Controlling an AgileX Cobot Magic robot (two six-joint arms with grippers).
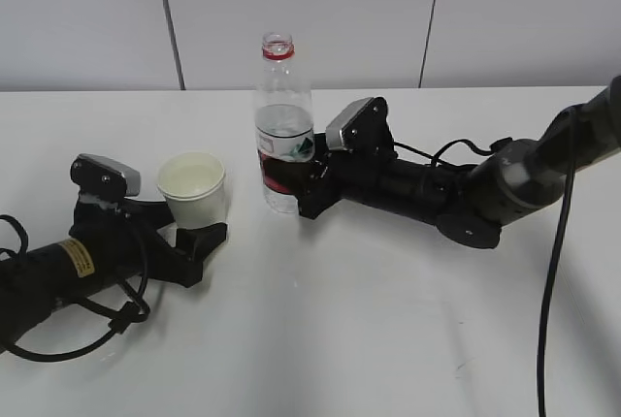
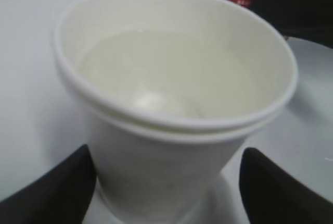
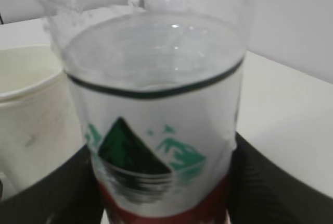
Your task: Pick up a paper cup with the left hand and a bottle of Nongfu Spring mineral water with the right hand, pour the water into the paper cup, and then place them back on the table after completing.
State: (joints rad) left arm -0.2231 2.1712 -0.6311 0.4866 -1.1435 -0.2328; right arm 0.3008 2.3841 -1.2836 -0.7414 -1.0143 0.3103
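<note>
Two items upright on table (image 1: 388, 339), close together. I see left hand (image 1: 199, 235) fingers flanking paper cup (image 1: 192, 187), grip contact unclear. Right hand (image 1: 296, 189) jaws closed on bottle (image 1: 282, 126) label; water (image 3: 156, 62) reaches label top.

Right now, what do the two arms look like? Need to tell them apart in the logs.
Both are black with a grey camera block on top. The left hand sits on a slimmer arm with a yellow sticker and a looped black cable. The right hand sits on a bulkier arm with a grey joint, black cables and no sticker.
</note>
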